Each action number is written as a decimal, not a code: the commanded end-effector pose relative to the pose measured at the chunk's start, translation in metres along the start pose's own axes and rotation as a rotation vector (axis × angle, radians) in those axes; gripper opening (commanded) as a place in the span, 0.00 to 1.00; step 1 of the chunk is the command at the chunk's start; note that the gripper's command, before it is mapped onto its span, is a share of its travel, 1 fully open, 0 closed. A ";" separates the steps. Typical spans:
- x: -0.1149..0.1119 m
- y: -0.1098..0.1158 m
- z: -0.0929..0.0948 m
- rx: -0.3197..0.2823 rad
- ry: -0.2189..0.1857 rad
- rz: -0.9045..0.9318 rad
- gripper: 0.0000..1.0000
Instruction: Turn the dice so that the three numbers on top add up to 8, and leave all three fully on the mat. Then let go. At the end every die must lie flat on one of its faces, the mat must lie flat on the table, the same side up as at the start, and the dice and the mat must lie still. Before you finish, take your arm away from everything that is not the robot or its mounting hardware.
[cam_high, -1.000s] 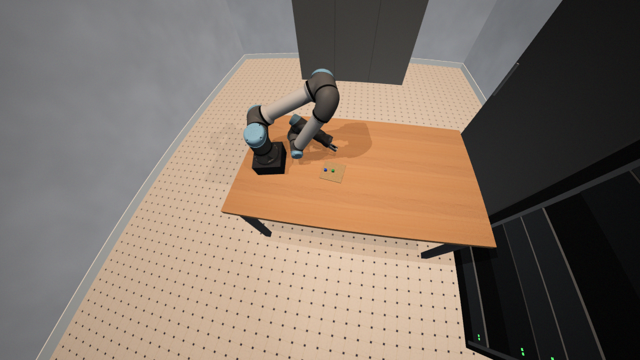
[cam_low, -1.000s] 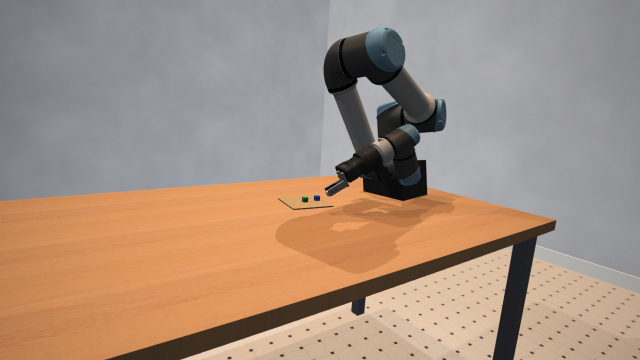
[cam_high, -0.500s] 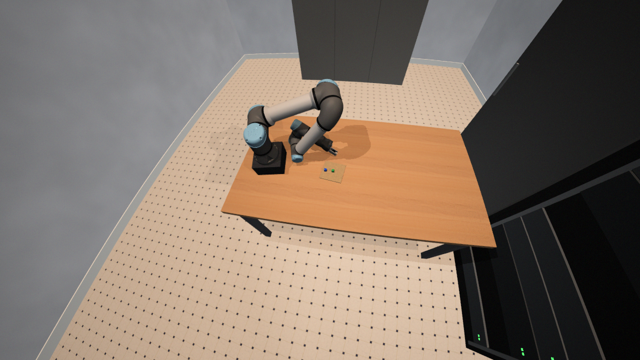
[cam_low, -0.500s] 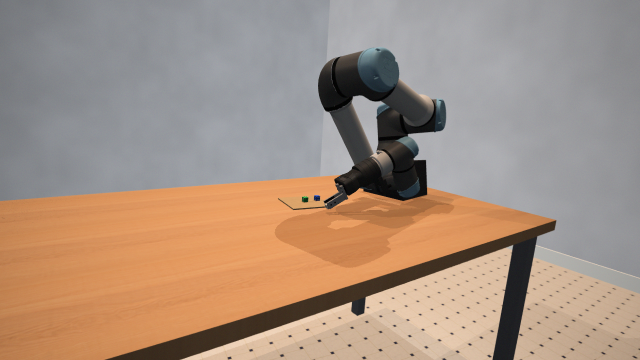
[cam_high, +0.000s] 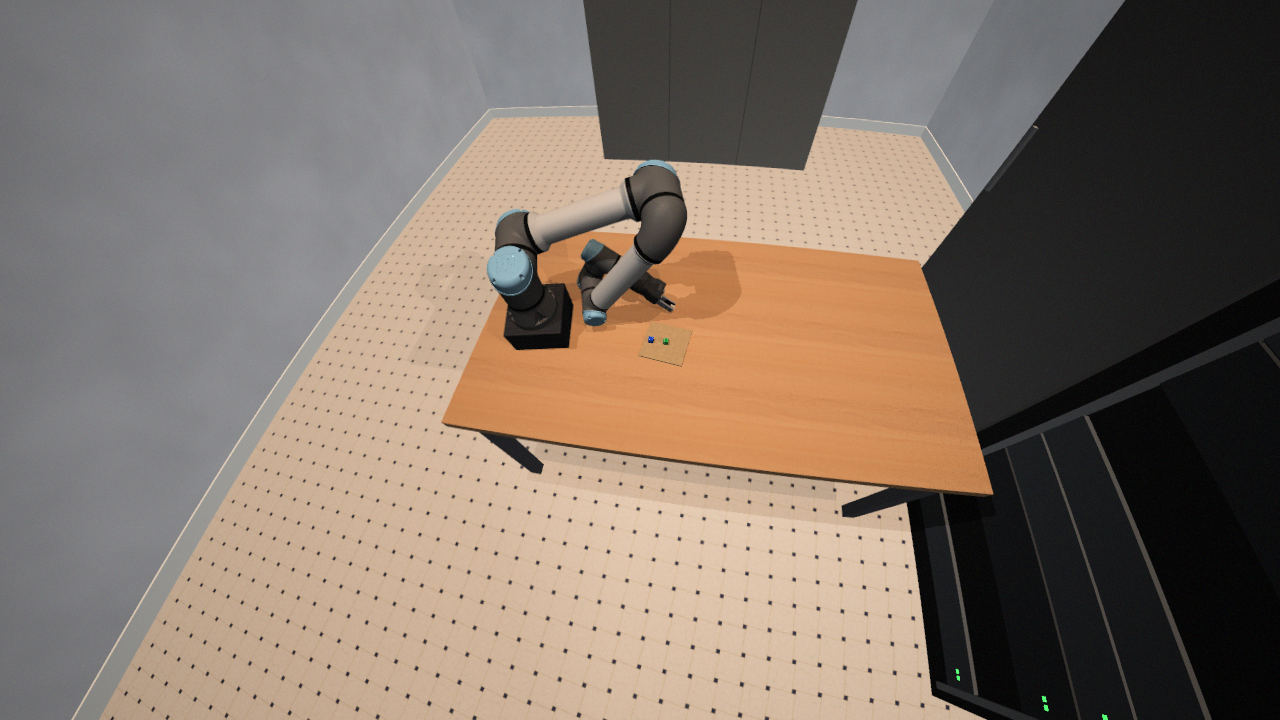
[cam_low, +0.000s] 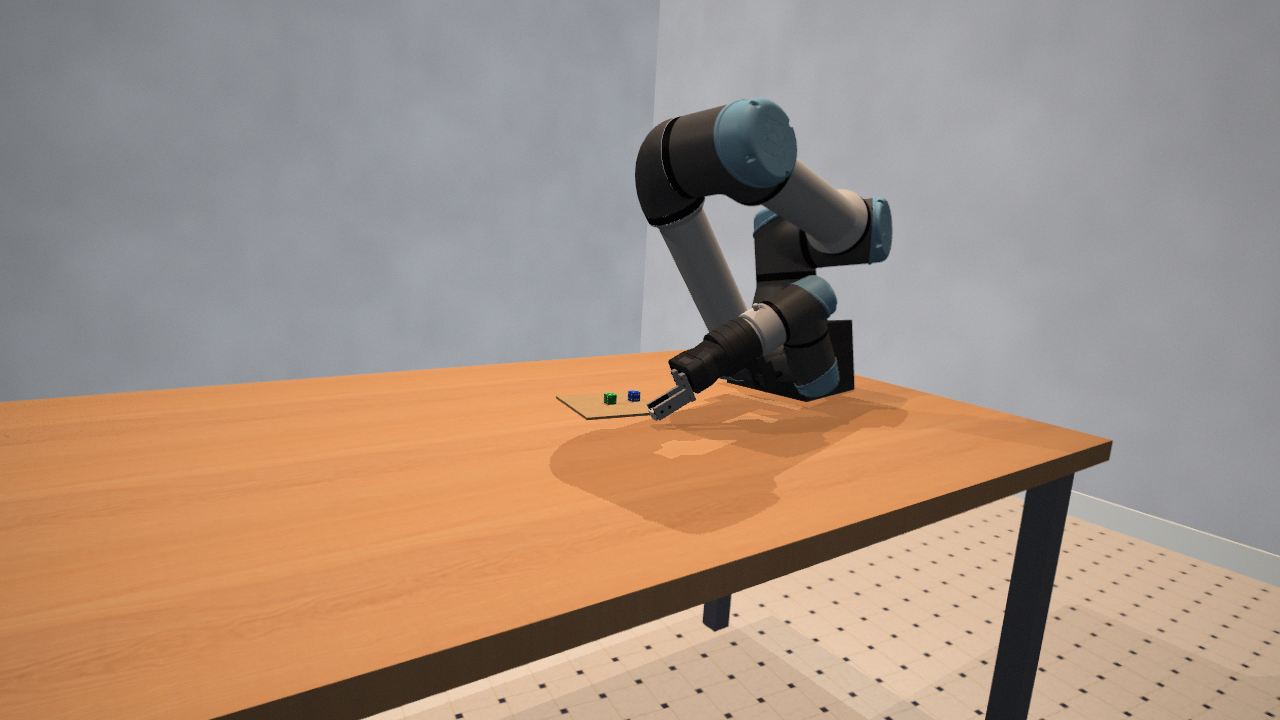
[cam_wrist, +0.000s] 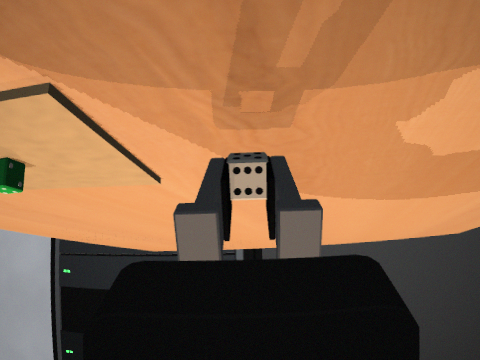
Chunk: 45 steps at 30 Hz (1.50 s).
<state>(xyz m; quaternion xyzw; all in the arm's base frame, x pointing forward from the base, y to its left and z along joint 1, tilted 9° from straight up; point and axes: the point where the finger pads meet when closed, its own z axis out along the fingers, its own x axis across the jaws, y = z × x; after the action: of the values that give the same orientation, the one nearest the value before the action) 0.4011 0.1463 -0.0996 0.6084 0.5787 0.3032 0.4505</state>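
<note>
My gripper (cam_high: 669, 307) (cam_low: 662, 410) (cam_wrist: 248, 182) is shut on a white die (cam_wrist: 247, 178), whose six-pip face is turned towards the wrist camera. It hangs tilted, low over the table, just off the edge of the tan mat (cam_high: 677, 352) (cam_low: 580, 405) (cam_wrist: 60, 140). A blue die (cam_high: 650, 340) (cam_low: 633, 394) and a green die (cam_high: 665, 341) (cam_low: 609, 397) (cam_wrist: 11, 175) lie flat on the mat, side by side. I cannot read their top faces.
The wooden table (cam_high: 769, 394) (cam_low: 268, 501) carries the arm's black base (cam_high: 538, 324) (cam_low: 827, 358) at the middle of one short edge, close to the mat. Dark cabinets stand behind the table and along its right side in the top view.
</note>
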 end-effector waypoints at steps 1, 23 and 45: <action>0.000 0.001 0.000 -0.001 0.000 0.001 0.34; 0.000 0.000 0.000 -0.001 0.000 0.001 0.34; 0.000 -0.008 0.004 -0.001 0.000 0.001 0.34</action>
<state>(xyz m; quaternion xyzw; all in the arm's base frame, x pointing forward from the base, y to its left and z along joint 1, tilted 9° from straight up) 0.4014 0.1451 -0.1069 0.6084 0.5787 0.3032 0.4506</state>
